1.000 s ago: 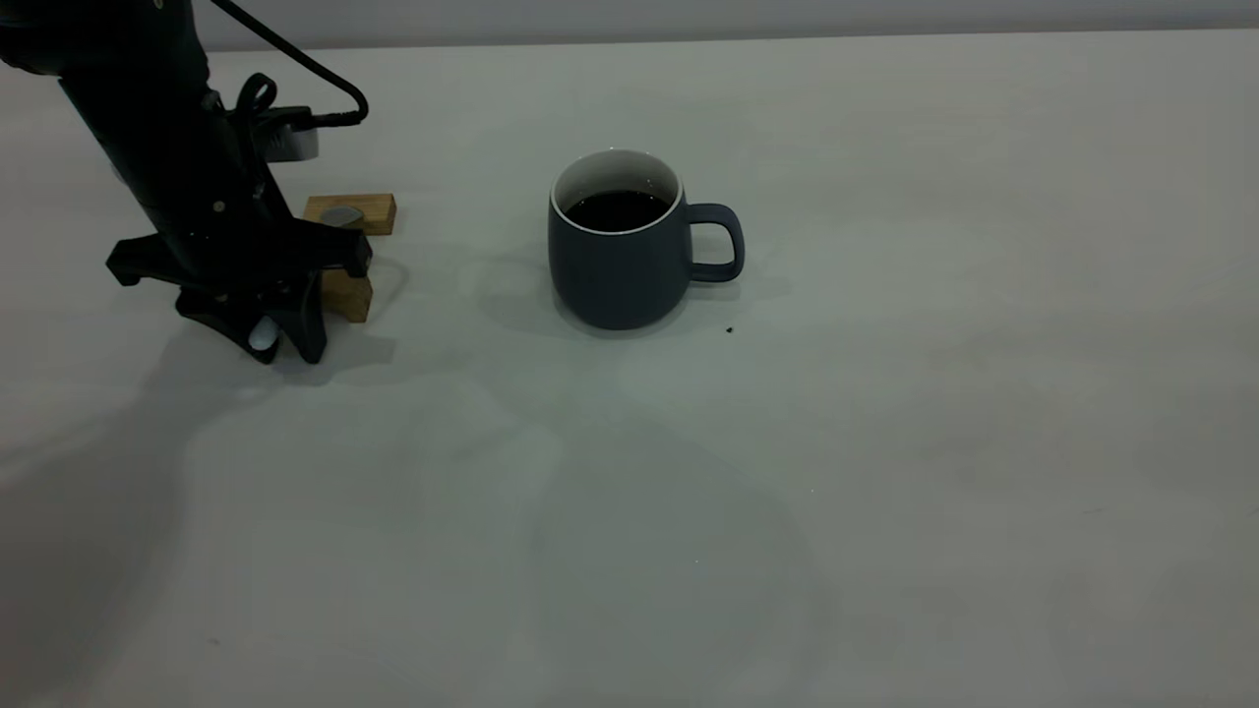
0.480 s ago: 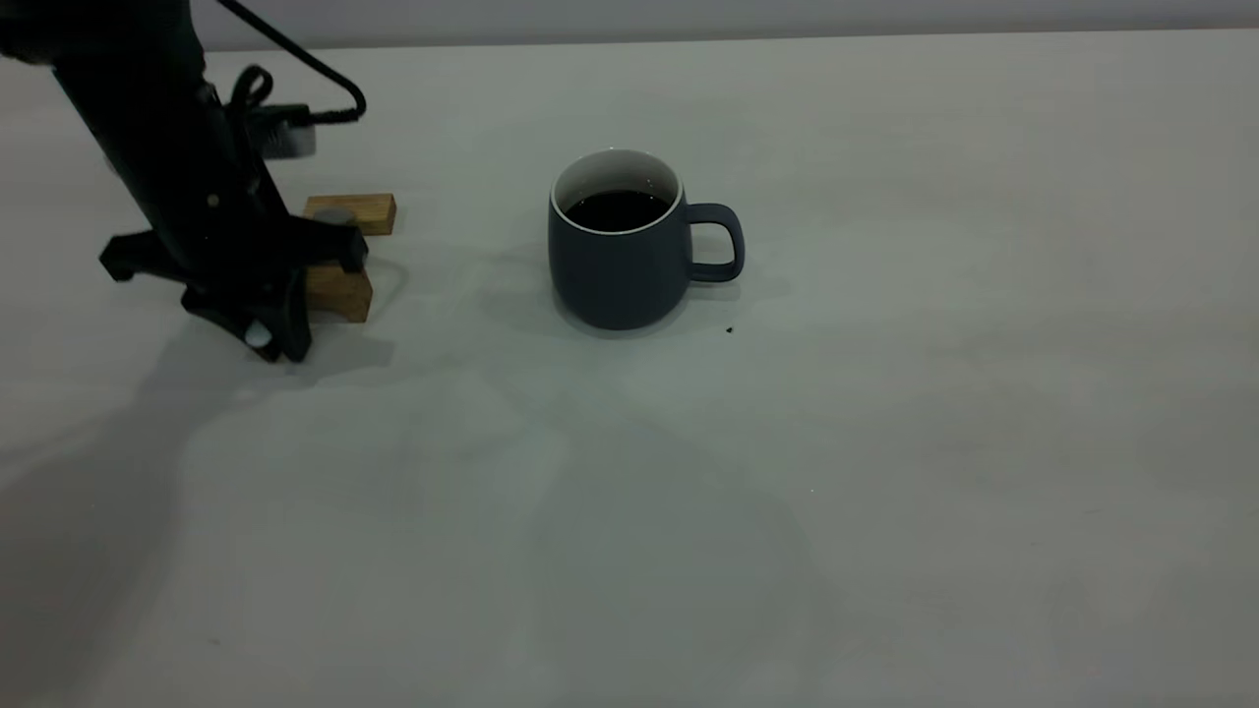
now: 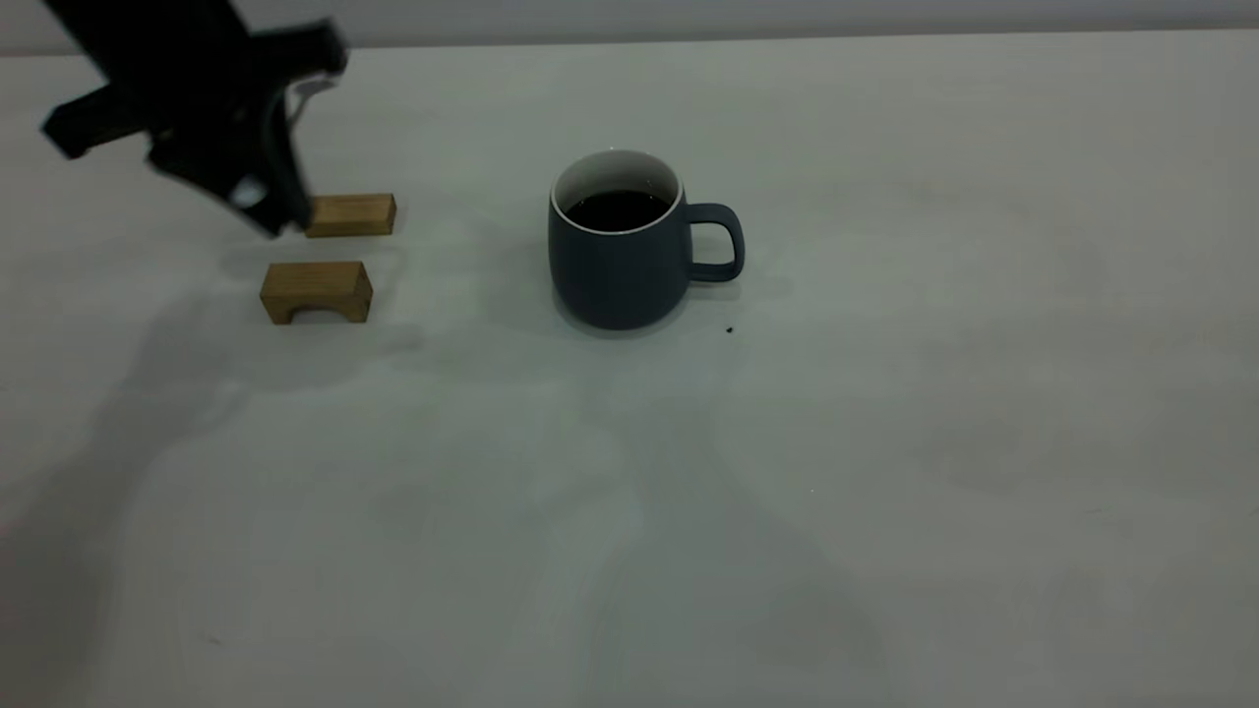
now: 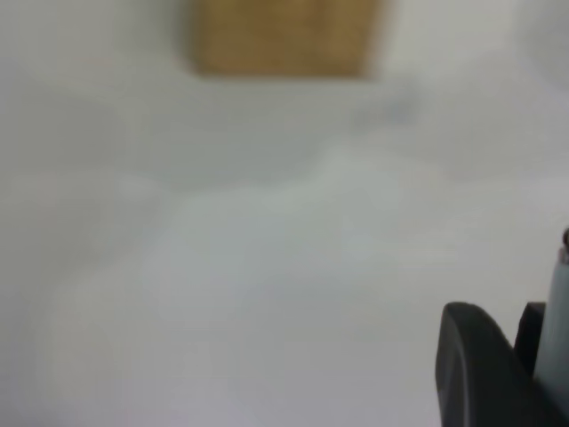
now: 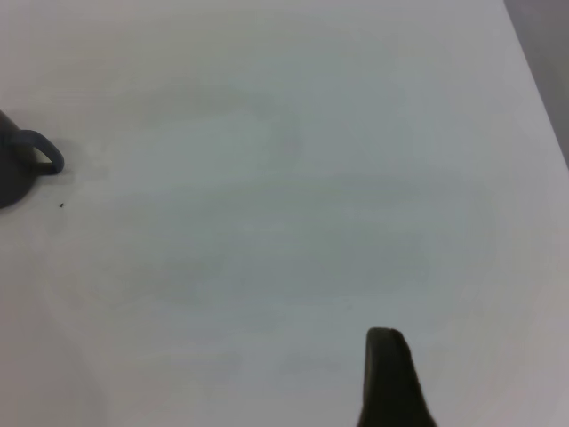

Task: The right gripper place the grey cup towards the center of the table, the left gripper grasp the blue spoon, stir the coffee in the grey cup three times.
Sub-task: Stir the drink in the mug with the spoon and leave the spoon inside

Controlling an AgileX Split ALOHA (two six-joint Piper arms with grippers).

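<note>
Hovering at the frame's upper left, the left gripper [image 3: 258,202] pinches the blue spoon [image 4: 558,302] above two wooden blocks [image 3: 316,291]. Centre frame stands the grey cup [image 3: 622,254] of coffee [image 3: 617,209].

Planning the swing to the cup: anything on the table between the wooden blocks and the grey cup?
Exterior view: only bare table between the two wooden blocks and the grey cup.

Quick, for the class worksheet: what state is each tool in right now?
Left tool: closed, holding the blue spoon.
Right tool: holding nothing; open or closed cannot be told.
</note>
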